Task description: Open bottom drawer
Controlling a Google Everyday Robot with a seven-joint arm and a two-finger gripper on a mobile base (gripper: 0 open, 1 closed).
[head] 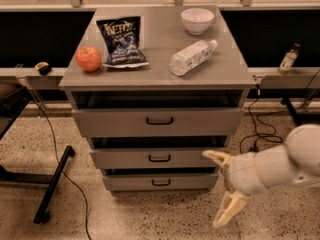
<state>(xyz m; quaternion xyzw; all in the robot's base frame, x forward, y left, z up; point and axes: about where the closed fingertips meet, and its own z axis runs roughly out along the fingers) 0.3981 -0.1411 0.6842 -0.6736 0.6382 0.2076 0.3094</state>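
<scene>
The bottom drawer (161, 182) is the slimmest grey front, lowest on the cabinet, with a small black bar handle (161, 182) at centre. It stands slightly out, like the two drawers above it. My gripper (221, 189) is to the right of the cabinet, level with the lower two drawers. It is open, with one cream finger (217, 157) pointing up-left near the middle drawer's right end and the other finger (227, 210) pointing down toward the floor. It holds nothing and is apart from the handle.
On the cabinet top (160, 71) lie an apple (88, 59), a chip bag (120, 41), a water bottle (191, 57) on its side and a white bowl (197, 20). A black stand leg (54, 184) and cables cross the floor at left; cables (260, 129) hang at right.
</scene>
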